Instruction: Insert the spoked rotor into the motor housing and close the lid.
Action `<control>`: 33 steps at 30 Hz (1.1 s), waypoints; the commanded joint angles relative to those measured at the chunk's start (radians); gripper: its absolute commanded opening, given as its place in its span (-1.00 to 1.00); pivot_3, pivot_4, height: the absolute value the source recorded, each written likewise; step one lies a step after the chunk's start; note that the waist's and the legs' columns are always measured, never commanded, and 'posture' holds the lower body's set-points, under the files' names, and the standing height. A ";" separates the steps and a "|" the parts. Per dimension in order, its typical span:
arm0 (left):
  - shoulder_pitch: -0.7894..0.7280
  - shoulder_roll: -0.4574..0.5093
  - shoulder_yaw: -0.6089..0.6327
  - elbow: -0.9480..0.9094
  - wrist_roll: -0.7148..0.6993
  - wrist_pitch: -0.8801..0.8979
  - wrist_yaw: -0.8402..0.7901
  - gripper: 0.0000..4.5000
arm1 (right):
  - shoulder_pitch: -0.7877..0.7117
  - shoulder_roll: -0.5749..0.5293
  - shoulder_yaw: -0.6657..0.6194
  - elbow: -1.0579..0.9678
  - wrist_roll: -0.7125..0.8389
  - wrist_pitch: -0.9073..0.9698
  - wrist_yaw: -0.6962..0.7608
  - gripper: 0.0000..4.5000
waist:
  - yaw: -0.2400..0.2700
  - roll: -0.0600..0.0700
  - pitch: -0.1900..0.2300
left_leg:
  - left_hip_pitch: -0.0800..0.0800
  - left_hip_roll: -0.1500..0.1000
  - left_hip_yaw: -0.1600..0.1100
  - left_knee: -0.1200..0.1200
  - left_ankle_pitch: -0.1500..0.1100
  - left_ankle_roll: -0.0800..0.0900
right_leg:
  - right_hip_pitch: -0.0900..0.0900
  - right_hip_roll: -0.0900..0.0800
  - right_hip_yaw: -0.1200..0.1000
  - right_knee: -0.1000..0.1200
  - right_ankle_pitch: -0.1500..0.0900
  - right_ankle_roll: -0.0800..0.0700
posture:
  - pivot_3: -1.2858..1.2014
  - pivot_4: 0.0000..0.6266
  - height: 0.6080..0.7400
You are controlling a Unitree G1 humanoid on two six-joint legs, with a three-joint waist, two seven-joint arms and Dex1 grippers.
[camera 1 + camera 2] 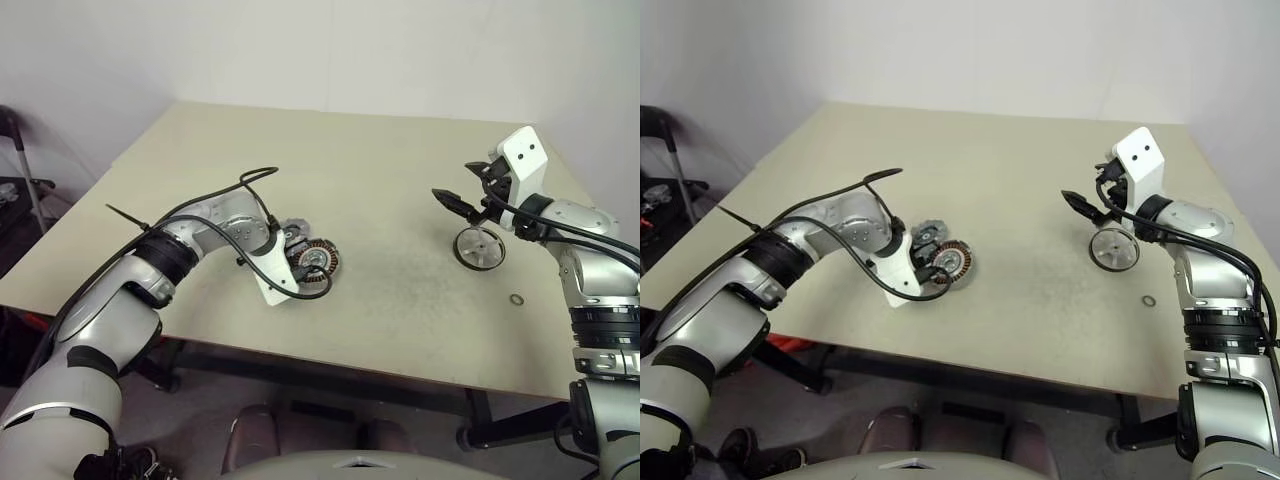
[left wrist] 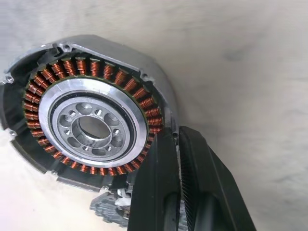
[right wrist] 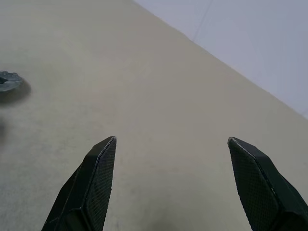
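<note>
Head views: we see the left gripper (image 1: pixel 300 262) at the motor housing (image 1: pixel 322 260), the lid (image 1: pixel 927 231) just behind; spoked rotor (image 1: pixel 479 248) lies below the right gripper (image 1: pixel 462 206).
Left wrist: fingers (image 2: pixel 159 183) pressed together against the housing rim.
Right wrist: fingers (image 3: pixel 91 187) wide apart over bare table (image 3: pixel 159 96).

counter (image 1: pixel 330 170): beige, flat top, pale wall behind it.
small ring (image 1: pixel 517 299): maybe a washer, lies near the counter's right edge.
</note>
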 commanded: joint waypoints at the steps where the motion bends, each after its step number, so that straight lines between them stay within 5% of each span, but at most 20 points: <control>1: -0.070 -0.025 0.027 0.011 0.004 -0.010 0.064 -0.98 | -0.022 -0.002 -0.011 -0.005 0.002 -0.021 -0.006 0.85 | -0.002 0.000 0.000 | -0.001 0.000 0.000 0.000 0.000 0.000 | -0.001 0.000 0.000 0.000 0.000 0.000 | 0.03 -1.00 1.00; 33: -0.348 -0.396 -0.148 0.455 0.279 -0.094 0.495 -0.98 | 0.110 0.018 -0.083 -0.184 0.039 0.014 -0.117 0.85 | 0.001 -0.001 0.000 | -0.009 0.000 -0.002 0.000 0.002 0.003 | -0.008 0.001 -0.001 0.000 0.001 0.001 | 0.03 -1.00 1.00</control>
